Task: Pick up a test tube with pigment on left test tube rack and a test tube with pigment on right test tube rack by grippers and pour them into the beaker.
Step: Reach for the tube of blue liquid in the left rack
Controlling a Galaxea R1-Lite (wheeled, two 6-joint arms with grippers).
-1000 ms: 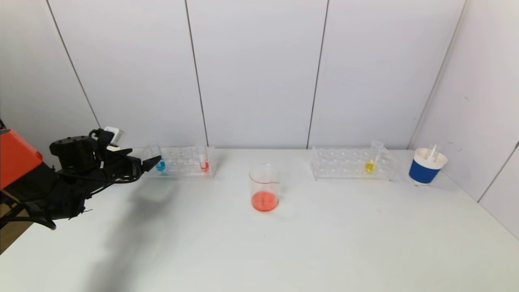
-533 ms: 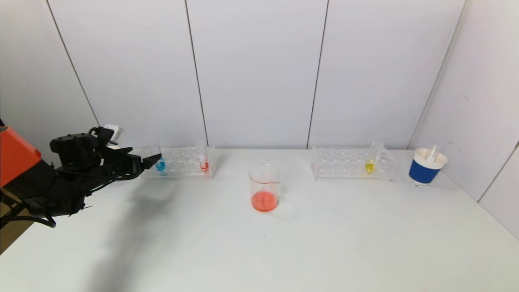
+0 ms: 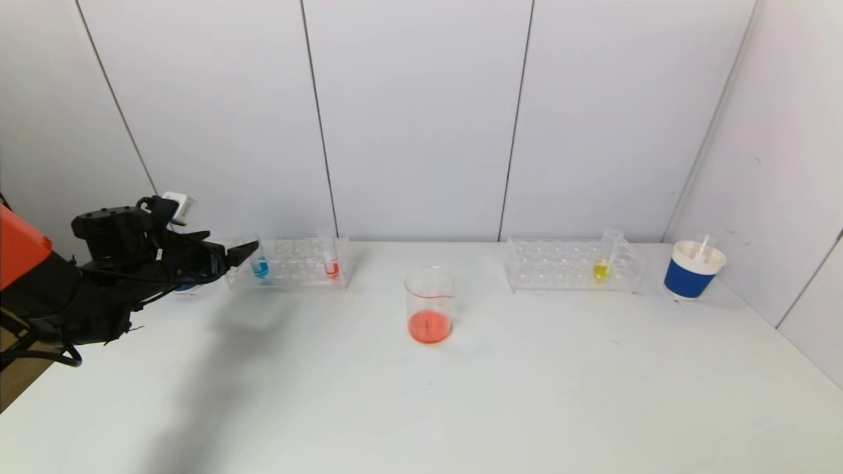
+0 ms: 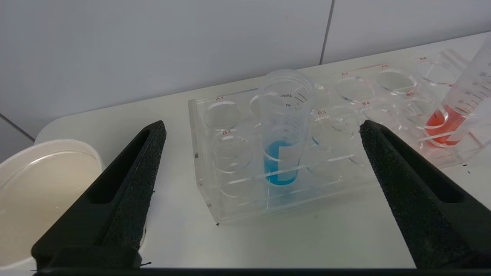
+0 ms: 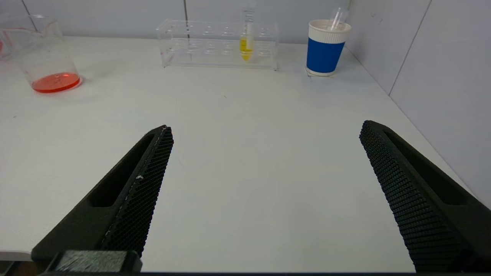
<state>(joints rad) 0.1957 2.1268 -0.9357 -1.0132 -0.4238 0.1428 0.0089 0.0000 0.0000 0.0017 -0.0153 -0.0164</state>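
Observation:
The clear left rack (image 3: 290, 282) holds a tube with blue pigment (image 3: 259, 266) and a tube with red pigment (image 3: 332, 268). My left gripper (image 3: 242, 253) is open and empty just left of the rack; in the left wrist view the blue tube (image 4: 282, 161) stands between and beyond my gripper's (image 4: 261, 126) fingers, with the red tube (image 4: 447, 120) to one side. The right rack (image 3: 571, 284) holds a yellow tube (image 3: 600, 268). The beaker (image 3: 429, 305) has red liquid at its bottom. My right gripper (image 5: 264, 128) is open over bare table, out of the head view.
A blue-and-white paper cup (image 3: 693, 271) with a pipette stands right of the right rack, close to the side wall. Another blue-and-white paper cup sits left of the left rack. The back wall runs just behind both racks.
My left gripper has risen a little. Nothing else has moved.

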